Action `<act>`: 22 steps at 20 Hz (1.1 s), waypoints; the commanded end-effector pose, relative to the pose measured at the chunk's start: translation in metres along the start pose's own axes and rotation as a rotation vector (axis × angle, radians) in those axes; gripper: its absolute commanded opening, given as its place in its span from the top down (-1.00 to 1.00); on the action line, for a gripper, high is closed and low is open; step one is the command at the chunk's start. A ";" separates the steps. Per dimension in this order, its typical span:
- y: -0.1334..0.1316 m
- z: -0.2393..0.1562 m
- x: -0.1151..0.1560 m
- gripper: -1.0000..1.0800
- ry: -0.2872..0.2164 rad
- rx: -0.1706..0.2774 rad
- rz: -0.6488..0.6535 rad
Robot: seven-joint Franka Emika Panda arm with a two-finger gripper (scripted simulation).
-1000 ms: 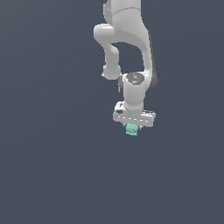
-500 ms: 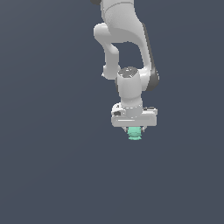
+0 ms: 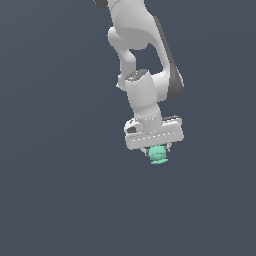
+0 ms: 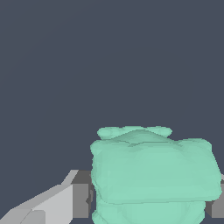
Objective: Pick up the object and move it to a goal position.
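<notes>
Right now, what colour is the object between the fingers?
Plain mint green object, no pattern; clearest in the wrist view.

No text, label, brand, number or sign can be read in either view. The white arm (image 3: 145, 95) carries no legible marking, the mint-green object (image 3: 158, 155) is plain and unprinted, and the dark grey background bears no writing.
</notes>
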State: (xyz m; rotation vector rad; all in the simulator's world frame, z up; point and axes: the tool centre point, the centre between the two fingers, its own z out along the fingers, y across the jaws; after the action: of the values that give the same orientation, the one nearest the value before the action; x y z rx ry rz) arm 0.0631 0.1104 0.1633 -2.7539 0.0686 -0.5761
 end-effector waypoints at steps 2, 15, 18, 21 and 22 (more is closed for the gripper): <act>-0.006 -0.011 0.017 1.00 0.039 0.047 -0.040; -0.027 -0.057 0.071 1.00 0.177 0.220 -0.181; -0.033 -0.070 0.083 1.00 0.210 0.262 -0.216; -0.038 -0.085 0.095 1.00 0.246 0.308 -0.254; -0.040 -0.090 0.099 1.00 0.258 0.324 -0.267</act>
State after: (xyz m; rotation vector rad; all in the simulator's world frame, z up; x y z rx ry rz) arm 0.1151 0.1099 0.2815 -2.4074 -0.2836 -0.8988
